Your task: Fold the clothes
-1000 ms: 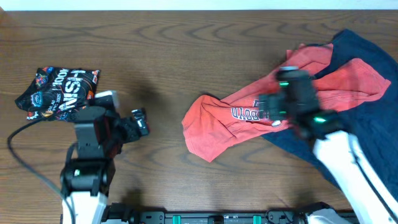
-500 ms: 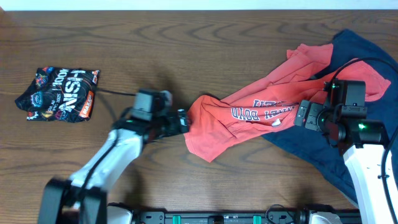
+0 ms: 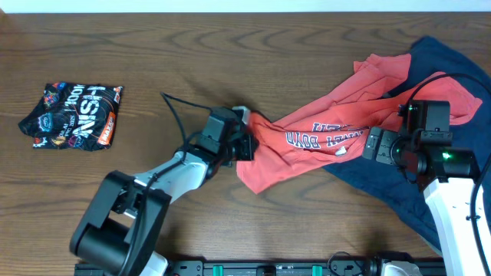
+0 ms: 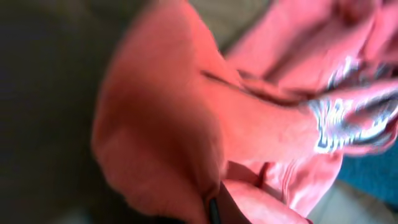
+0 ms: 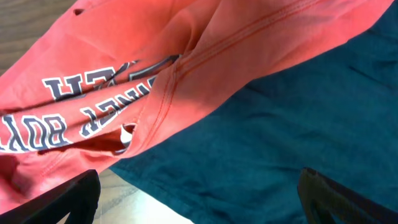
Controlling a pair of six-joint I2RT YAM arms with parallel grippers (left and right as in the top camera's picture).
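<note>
A coral-red T-shirt with navy-and-white lettering lies crumpled across the right half of the table, partly on top of a dark navy garment. My left gripper is at the shirt's left edge and shut on a fold of it. In the left wrist view red cloth fills the frame and hides the fingers. My right gripper hovers open over the navy cloth, just below the shirt's lettered chest, with nothing between its fingers.
A black printed bundle lies at the far left. The left arm's cable loops over the bare wood between them. The navy garment runs off toward the table's right edge.
My left arm has swung right from beside the black bundle to the shirt's left edge and shut on it, bunching that edge. The right arm drew back right off the shirt, then held still.
</note>
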